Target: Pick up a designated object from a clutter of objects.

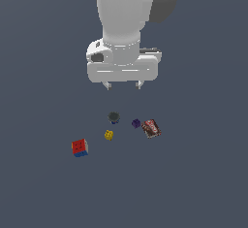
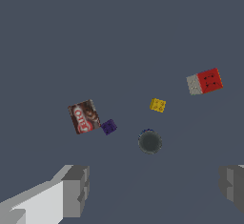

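Claw (image 1: 124,85) spread wide and empty, we hover above the counter's (image 1: 43,193) dark round cup; the purple brick (image 1: 136,123) sits just beside the brown packet (image 1: 151,128).

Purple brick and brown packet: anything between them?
Nothing. The purple brick sits right beside the brown packet, bare floor only; clearest in wrist view.
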